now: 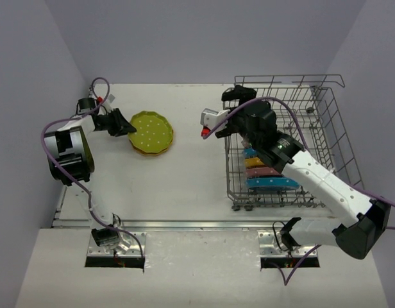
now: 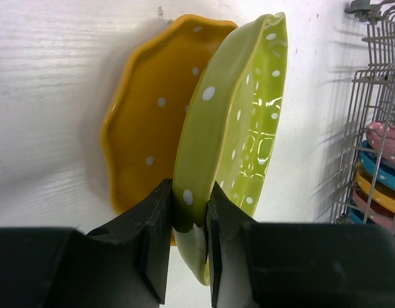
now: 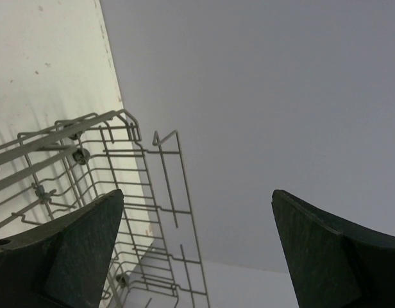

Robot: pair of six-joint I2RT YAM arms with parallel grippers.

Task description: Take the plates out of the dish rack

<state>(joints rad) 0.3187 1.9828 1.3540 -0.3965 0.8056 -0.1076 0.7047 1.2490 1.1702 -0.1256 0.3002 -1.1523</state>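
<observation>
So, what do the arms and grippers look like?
The left arm and right arm have white shells with black joints. A purple cable loops along each. The left gripper and right gripper have black, wedge-shaped fingers. A white module with a red tip sits at the right wrist.

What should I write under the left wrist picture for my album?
Left gripper pinching the rim of the lime green plate over the orange plate.

The white table (image 1: pixel 197 173) bears an orange-yellow plate (image 2: pixel 146 128) on its left side, a lime green plate (image 1: pixel 152 130) over it, and the dish rack (image 1: pixel 316 122) on its right.
</observation>
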